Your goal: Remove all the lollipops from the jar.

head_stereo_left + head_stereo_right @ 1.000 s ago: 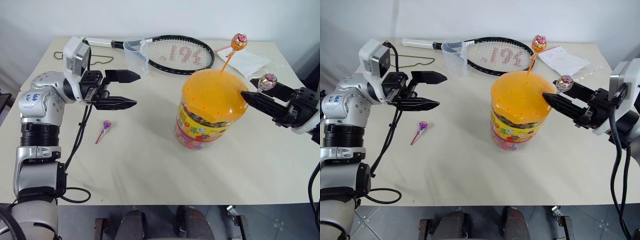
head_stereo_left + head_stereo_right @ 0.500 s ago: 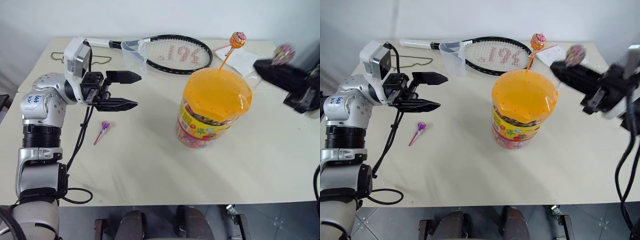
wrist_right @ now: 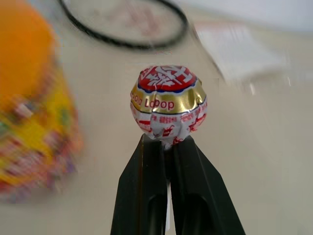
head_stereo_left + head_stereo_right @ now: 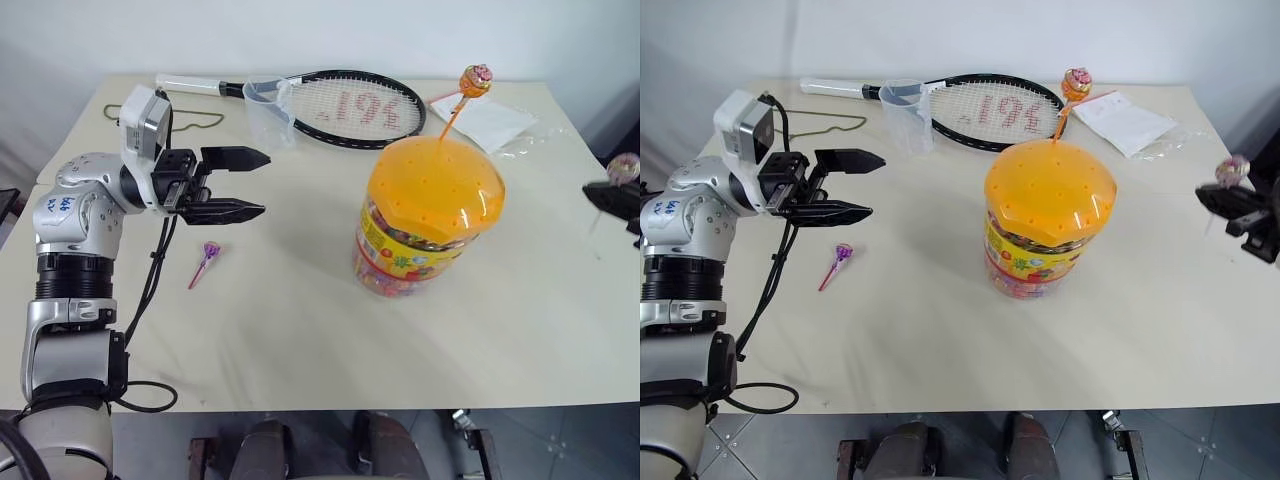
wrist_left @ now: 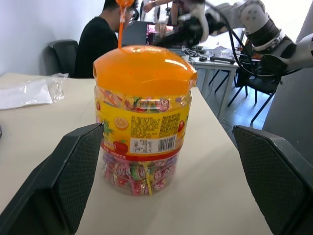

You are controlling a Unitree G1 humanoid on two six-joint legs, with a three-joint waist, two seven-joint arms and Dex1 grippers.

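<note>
1. My right gripper [image 3: 166,147] is at the right edge of the table [image 4: 300,340], well apart from the jar [image 4: 432,215]. Its two black fingers are pressed together on the stick of the pinkish-white lollipop [image 3: 168,105], and the wrapped head stands just above the fingertips.
2. My left gripper [image 4: 262,184] hovers above the left part of the table and points toward the jar. Its jaws are spread wide and hold nothing.
3. The jar stands upright in the middle of the table, with the orange lid on it.
4. The orange lollipop [image 4: 475,79] sticks up from the far side of the lid, tilted.
5. The purple lollipop [image 4: 206,260] lies flat on the table, below my left gripper.
6. A racket [image 4: 350,105] and a clear measuring cup [image 4: 270,110] lie at the far side.
</note>
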